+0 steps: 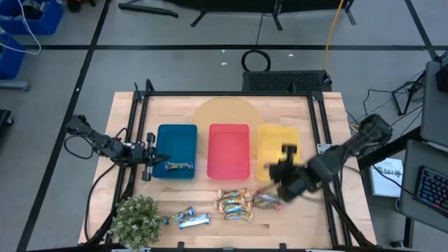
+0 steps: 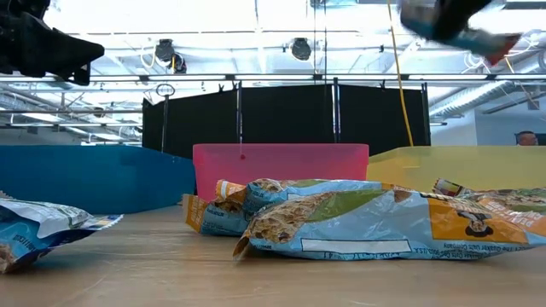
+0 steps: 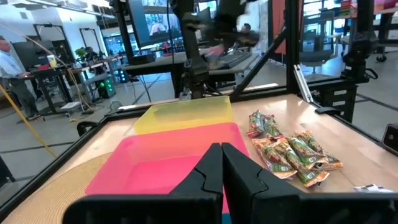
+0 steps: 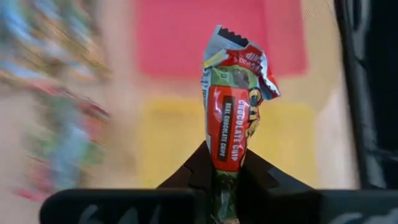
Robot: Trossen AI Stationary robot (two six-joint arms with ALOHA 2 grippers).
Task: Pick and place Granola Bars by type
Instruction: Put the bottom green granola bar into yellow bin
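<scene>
right gripper (image 4: pixel 225 177) is up off the table, fingers clamped on a red-and-green bar (image 4: pixel 231 118) that stands up between them, wrapper top crumpled. from above, that gripper (image 1: pixel 285 173) hangs over the front edge of the yellow tray (image 1: pixel 269 143), right side of the table (image 1: pixel 336 119), blurred.

left gripper (image 3: pixel 222 163) sits with its fingers pressed together, nothing in them, over the blue tray (image 1: pixel 176 140) at its left rim, where the left gripper (image 1: pixel 152 164) shows from above. one bar (image 1: pixel 179 166) lies inside the blue tray near its front wall.

red tray (image 1: pixel 229 150) sits between blue and yellow, all three in a row across the middle of the table.

along the front edge: two blue-and-white bars (image 1: pixel 190 219) just right of a small plant (image 1: pixel 136 218) at the front left corner, then a cluster of orange-and-gold bars (image 1: pixel 234 204) in front of the red tray, and more red-and-green bars (image 1: pixel 266 201) beside them, under the right arm. low down, the nearest wrapper (image 2: pixel 375 225) lies flat on the wood, touching the one behind it.
</scene>
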